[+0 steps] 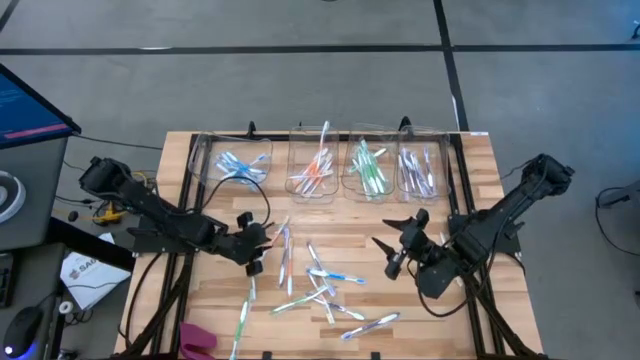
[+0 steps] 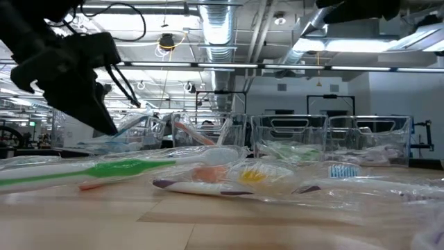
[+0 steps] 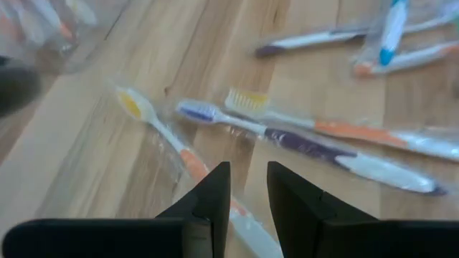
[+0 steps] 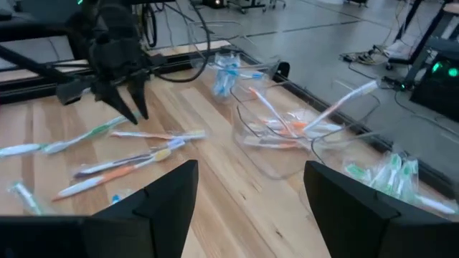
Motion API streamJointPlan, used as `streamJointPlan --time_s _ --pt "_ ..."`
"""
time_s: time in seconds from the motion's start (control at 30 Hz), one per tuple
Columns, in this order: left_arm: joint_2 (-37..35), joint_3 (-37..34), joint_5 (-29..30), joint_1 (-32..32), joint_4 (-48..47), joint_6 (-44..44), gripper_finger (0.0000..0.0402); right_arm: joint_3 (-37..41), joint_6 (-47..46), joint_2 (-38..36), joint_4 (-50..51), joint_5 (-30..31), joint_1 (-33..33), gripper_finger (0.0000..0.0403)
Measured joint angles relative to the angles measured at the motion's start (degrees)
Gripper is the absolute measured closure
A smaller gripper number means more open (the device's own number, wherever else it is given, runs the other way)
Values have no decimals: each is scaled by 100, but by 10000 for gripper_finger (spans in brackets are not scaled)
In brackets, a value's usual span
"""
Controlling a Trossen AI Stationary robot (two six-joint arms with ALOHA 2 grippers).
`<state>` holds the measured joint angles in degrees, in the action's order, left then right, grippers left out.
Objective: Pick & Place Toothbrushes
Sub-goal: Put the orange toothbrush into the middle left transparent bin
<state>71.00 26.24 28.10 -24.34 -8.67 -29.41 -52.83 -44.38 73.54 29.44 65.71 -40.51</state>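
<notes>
left gripper (image 1: 252,246) hangs over the table (image 1: 470,330) with jaws narrowly parted, gripping nothing, an orange toothbrush (image 3: 179,154) just under it. right gripper (image 1: 397,243) is wide open, empty. loose toothbrushes (image 1: 325,285) lie between them. behind, four clear bins (image 1: 325,165): blue brushes (image 1: 240,165), orange ones (image 1: 316,170), green ones (image 1: 368,168), purple ones (image 1: 420,170).

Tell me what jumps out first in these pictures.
Loose toothbrushes lie scattered across the wooden table, between the two arms. Behind them stands a row of clear bins, each holding brushes sorted by colour. The left gripper hovers, empty, over an orange-handled brush.
</notes>
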Motion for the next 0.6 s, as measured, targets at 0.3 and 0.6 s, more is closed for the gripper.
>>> streamJointPlan --time_s 0.3,0.6 --pt "489 0 16 153 -7 -671 315 10 -131 0 -82 -13 155 154" --pt "754 0 -7 151 -16 -863 315 10 -114 0 -82 -26 155 154"
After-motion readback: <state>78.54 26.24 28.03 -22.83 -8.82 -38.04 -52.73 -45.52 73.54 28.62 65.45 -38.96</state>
